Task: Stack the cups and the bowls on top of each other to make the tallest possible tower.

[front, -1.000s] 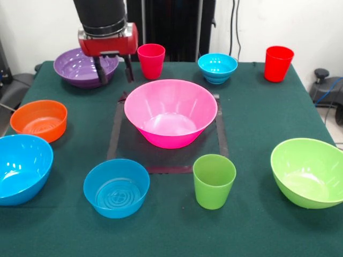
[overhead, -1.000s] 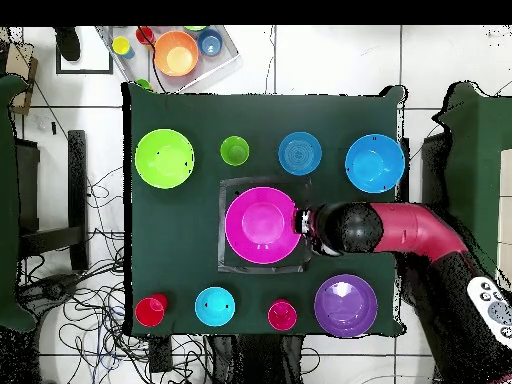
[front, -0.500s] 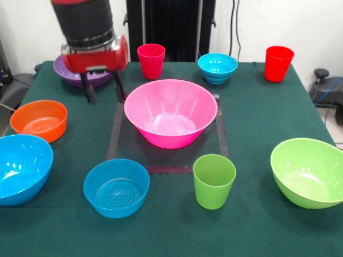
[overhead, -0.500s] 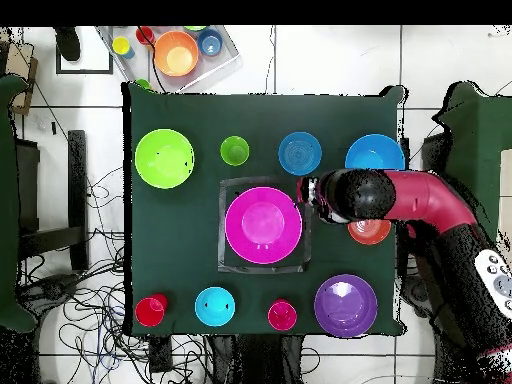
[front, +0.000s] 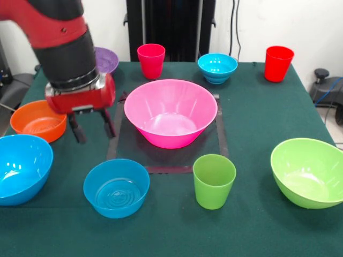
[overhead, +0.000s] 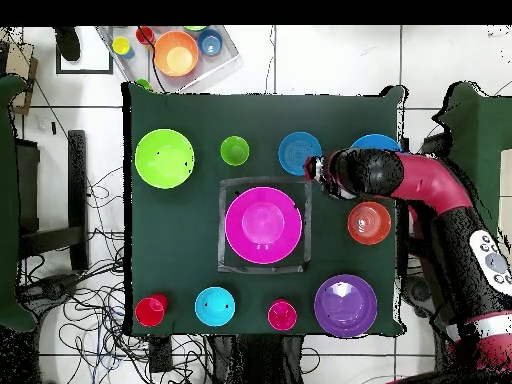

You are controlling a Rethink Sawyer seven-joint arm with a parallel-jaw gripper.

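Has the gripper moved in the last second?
Yes. In the front view the gripper has come forward from beside the purple bowl toward the nearer blue bowl, passing the pink bowl.

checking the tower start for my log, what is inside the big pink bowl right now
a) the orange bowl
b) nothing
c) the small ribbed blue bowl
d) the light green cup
b: the big pink bowl shows only its bare inside in both views, while the light green cup, ribbed blue bowl and orange bowl each stand apart on the table.
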